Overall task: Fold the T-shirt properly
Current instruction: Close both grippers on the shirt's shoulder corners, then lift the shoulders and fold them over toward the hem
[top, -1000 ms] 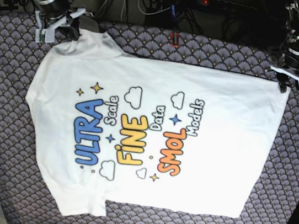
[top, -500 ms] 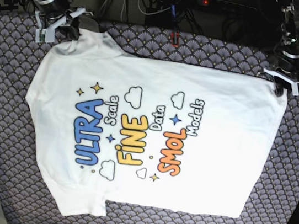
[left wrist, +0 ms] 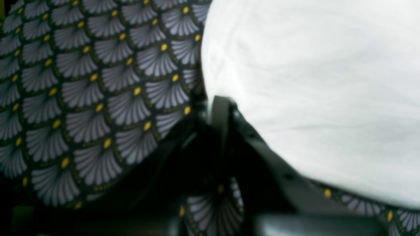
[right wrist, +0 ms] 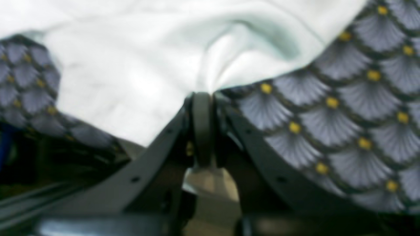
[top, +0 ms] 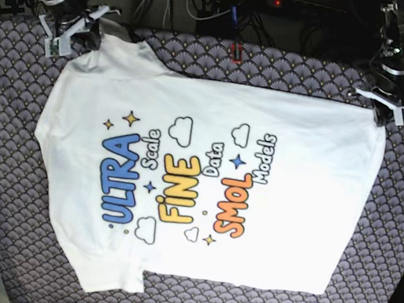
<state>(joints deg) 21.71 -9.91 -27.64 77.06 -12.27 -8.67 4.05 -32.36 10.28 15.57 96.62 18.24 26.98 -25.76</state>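
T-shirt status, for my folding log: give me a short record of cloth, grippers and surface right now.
T-shirt: spread flat, print side up
Left gripper: shut on the T-shirt's hem corner
Right gripper: shut on the T-shirt at a sleeve edge
Surface: fan-patterned tablecloth
Fold progress: none visible yet

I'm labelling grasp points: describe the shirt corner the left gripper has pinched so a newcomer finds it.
On the fan-patterned purple tablecloth lies a white printed T-shirt. Follow its far edge to the base view's right end, by the word "Models". That hem corner alone sits under the shut left gripper.
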